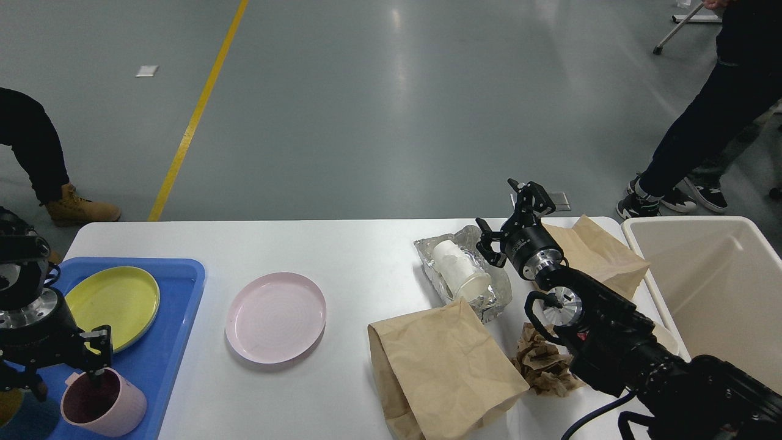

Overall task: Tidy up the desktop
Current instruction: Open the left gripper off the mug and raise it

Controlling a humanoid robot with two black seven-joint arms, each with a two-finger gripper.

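Observation:
The white desktop holds a pink plate, two brown paper bags, a crumpled brown paper wad and a foil container with a white paper cup lying in it. My right gripper hovers open and empty just right of the foil container. At the bottom left, my left gripper is open over a tilted pink cup on the blue tray. One finger dips into the cup's mouth and the other is left of the cup.
A yellow plate lies in the blue tray. A cream-white bin stands off the desktop's right end. Three people stand on the grey floor beyond the table, one far left and two far right.

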